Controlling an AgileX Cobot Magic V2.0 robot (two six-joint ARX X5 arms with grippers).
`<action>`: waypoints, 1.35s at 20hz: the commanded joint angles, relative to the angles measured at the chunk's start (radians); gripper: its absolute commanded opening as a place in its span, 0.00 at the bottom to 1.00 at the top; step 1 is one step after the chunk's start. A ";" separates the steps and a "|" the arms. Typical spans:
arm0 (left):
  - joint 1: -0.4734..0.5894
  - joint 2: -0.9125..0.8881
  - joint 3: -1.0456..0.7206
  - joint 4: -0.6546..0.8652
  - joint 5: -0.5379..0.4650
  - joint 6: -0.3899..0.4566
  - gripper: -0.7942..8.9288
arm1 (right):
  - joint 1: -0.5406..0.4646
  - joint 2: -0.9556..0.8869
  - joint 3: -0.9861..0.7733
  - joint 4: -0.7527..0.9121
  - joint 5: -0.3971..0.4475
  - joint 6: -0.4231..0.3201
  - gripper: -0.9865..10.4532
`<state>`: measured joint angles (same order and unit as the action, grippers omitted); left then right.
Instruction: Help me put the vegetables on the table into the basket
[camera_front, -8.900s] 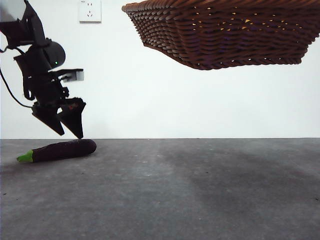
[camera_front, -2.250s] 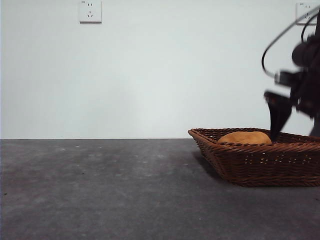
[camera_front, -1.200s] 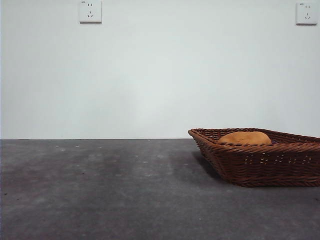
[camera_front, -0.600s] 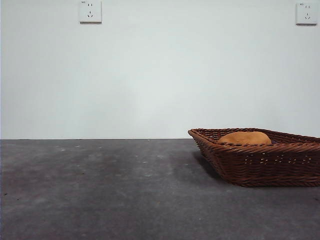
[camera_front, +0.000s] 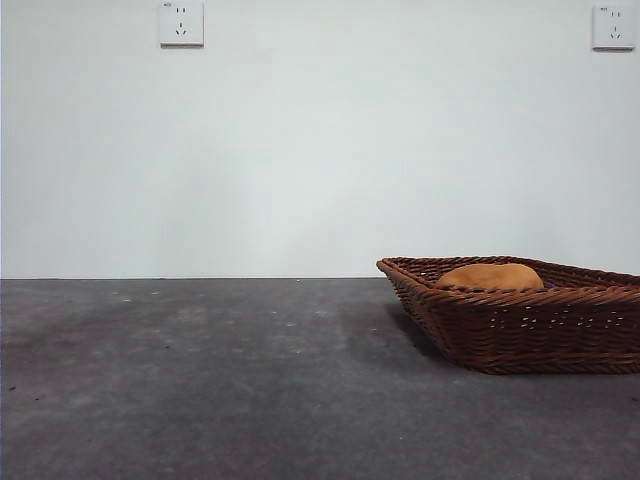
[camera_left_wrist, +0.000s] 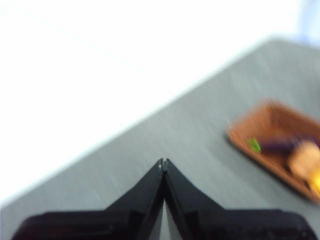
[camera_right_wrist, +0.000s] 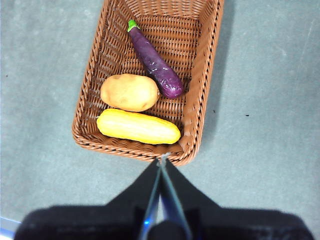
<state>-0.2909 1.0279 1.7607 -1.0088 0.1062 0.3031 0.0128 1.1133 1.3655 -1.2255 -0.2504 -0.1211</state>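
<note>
A dark grey matte table (camera_front: 200, 380) stretches bare across the front view's left side. At the right sits a shallow brown woven wicker basket (camera_right_wrist: 202, 80) holding a long yellow vegetable (camera_right_wrist: 138, 127), a tan oval potato (camera_right_wrist: 129, 92) and a dark purple eggplant (camera_right_wrist: 155, 64). The left gripper (camera_left_wrist: 163, 161) and right gripper (camera_right_wrist: 162, 159) hover with jaws closed, empty. Little risk appears to remain; a descending arm could knock the basket.

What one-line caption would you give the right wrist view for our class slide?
Eggplant, potato and yellow vegetable lie together in the wicker basket, right gripper shut above its rim.
</note>
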 joint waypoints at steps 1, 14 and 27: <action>0.121 -0.103 -0.117 0.113 0.127 0.018 0.08 | 0.001 0.004 -0.001 0.006 0.001 -0.005 0.09; 0.364 -0.853 -1.374 0.678 0.155 -0.086 0.08 | 0.001 0.004 -0.001 0.006 0.001 -0.005 0.09; 0.364 -1.024 -1.709 0.708 0.075 -0.212 0.08 | 0.001 0.004 -0.001 0.006 0.001 -0.005 0.09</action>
<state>0.0700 0.0063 0.0624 -0.3061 0.1810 0.1162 0.0128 1.1133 1.3655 -1.2259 -0.2504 -0.1211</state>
